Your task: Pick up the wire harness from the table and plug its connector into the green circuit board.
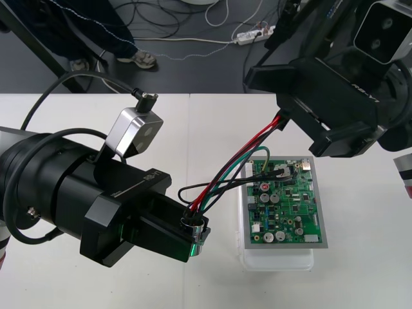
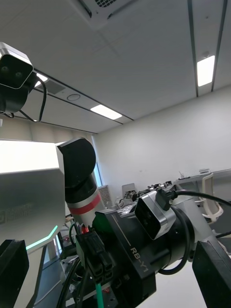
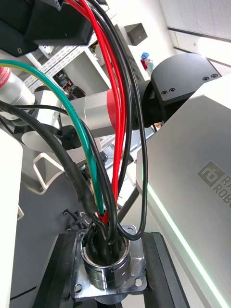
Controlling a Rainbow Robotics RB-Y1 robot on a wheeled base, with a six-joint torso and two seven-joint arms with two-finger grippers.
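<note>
Plainly it all hinges on the plug end. The wire harness is up off the table, stretched on a slant between the two arms. Its round metal socket is clamped in the left gripper, just beside the left edge of the green circuit board. From there red and black wires run off to the right and toward the table's far side, ending in the black plug at the right gripper.

That gripper's fingers stand wide apart, one on either side of the plug. Its wrist camera shows a gap on each side, so I'd say it has no hold yet.

The right arm is the nearer one to both plug and board. The board, on its white base, lies just to the near side of that gripper. To my eye the coming move is for it to close on the plug, with the wires trailing back toward the left arm, before anything goes down into the board.
</note>
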